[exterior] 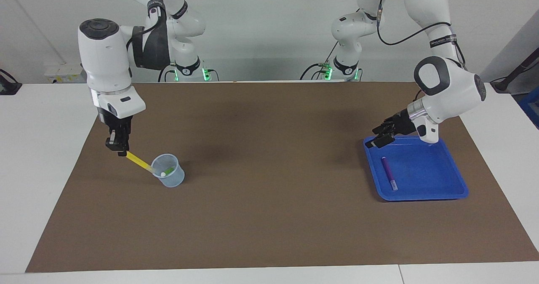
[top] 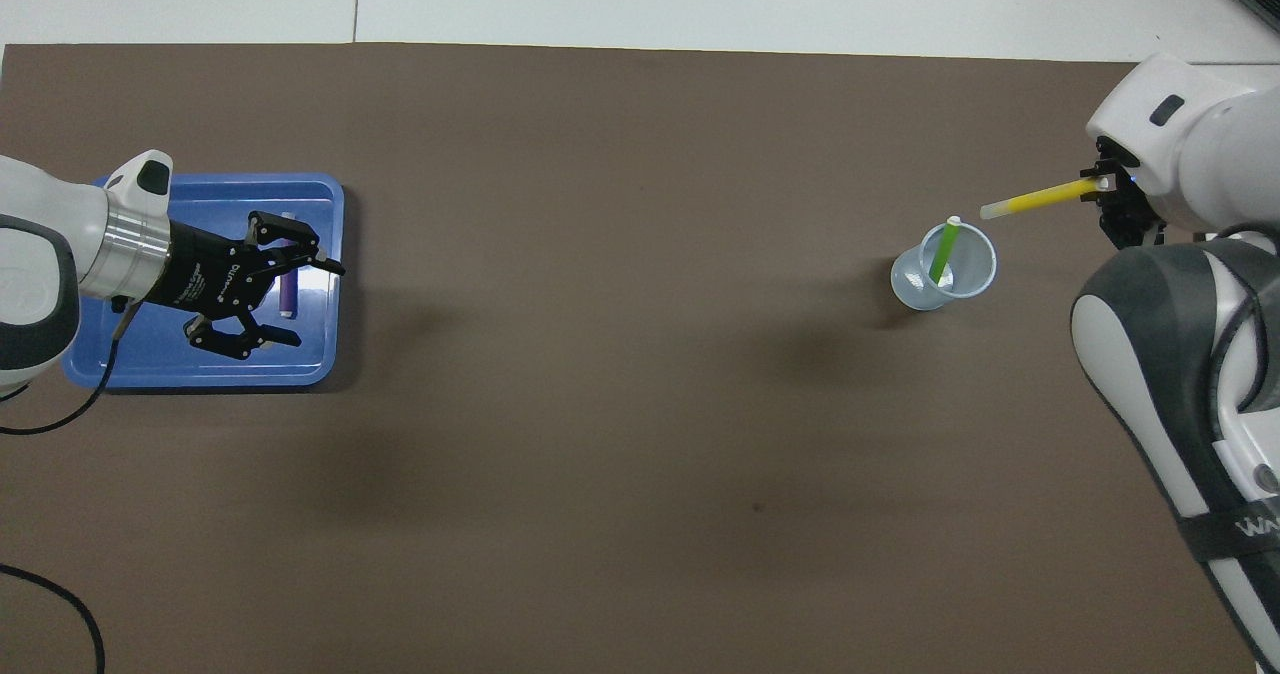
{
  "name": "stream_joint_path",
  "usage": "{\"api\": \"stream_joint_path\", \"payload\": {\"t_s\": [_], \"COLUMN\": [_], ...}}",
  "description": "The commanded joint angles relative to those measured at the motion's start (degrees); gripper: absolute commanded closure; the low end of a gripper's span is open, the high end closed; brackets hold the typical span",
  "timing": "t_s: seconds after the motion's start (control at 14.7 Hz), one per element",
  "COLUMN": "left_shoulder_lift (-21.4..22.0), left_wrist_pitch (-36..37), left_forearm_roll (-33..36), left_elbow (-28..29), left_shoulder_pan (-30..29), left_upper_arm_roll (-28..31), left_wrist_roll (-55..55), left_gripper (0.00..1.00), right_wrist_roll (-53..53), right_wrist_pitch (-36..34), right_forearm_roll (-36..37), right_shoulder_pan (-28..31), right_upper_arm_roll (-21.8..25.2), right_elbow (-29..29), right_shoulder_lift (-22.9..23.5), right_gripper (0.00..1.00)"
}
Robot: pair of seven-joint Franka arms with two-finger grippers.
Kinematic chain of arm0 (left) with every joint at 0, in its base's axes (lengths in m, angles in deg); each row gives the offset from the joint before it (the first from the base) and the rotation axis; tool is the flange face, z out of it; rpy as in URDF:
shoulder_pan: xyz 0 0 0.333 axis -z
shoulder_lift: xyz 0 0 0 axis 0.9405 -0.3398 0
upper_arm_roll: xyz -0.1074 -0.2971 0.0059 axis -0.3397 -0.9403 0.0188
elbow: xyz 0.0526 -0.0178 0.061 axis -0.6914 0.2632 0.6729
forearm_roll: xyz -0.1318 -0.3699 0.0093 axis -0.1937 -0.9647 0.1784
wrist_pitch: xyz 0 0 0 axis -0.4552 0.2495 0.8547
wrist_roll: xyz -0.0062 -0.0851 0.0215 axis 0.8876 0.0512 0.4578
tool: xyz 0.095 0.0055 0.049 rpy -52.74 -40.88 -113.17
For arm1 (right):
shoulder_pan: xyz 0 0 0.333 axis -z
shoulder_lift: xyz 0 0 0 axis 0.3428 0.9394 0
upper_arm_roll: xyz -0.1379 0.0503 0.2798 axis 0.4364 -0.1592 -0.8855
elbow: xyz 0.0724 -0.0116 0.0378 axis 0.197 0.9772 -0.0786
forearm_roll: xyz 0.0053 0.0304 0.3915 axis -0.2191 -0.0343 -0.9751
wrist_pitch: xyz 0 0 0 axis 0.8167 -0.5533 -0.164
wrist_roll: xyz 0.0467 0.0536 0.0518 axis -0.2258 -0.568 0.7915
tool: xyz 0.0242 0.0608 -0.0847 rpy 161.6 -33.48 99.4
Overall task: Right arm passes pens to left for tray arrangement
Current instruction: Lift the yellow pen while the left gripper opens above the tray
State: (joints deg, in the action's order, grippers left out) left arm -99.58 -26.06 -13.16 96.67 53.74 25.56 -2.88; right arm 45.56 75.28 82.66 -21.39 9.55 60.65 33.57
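Note:
My right gripper [exterior: 122,150] is shut on one end of the yellow pen [exterior: 139,161], which slants down with its pale cap end in the air, higher than the rim of the pale-blue cup [exterior: 172,182]. The gripper [top: 1103,186] and yellow pen [top: 1035,197] also show in the overhead view. The green pen [exterior: 169,170] stands tilted in the cup [top: 915,292]; it also shows in the overhead view [top: 941,254]. The purple pen [exterior: 389,173] lies flat in the blue tray [exterior: 433,178]. My left gripper [exterior: 377,137] is open and empty, above the middle of the tray's [top: 150,364] side nearest the cup. In the overhead view it [top: 318,304] partly covers the purple pen [top: 288,299].
A brown mat [exterior: 269,183] covers the table, with white tabletop around it. The cup stands toward the right arm's end, the tray toward the left arm's end. A black cable [top: 60,604] lies near the left arm's base.

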Motion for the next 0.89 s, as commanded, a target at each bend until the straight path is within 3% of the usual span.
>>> {"api": "stream_joint_path", "payload": {"t_s": [0.0, 0.55, 0.82], "left_shoulder_lift": [1.1, 2.5, 2.8], "left_wrist_pitch": [0.5, 0.5, 0.5], "left_forearm_roll": [-1.1, -7.2, -14.3], "left_elbow": [0.1, 0.1, 0.0], "left_shoulder_pan": [2.7, 4.2, 4.1], "left_upper_arm_roll": [0.1, -1.5, -1.7], "left_wrist_roll": [-4.0, -9.0, -15.4], "left_gripper": [0.02, 0.03, 0.03], "right_wrist_roll": [-3.9, -26.9, -38.5], "right_wrist_pitch": [-4.3, -9.0, -8.9], "right_forearm_roll": [1.7, 1.3, 1.1], "right_shoulder_pan": [-2.6, -11.3, -16.4], "right_upper_arm_roll": [-0.8, -1.1, -1.1], "right_elbow": [-1.9, -4.1, -4.1], "right_shoulder_lift": [-0.8, -1.4, -1.8], "right_gripper": [1.0, 1.0, 1.0]}}
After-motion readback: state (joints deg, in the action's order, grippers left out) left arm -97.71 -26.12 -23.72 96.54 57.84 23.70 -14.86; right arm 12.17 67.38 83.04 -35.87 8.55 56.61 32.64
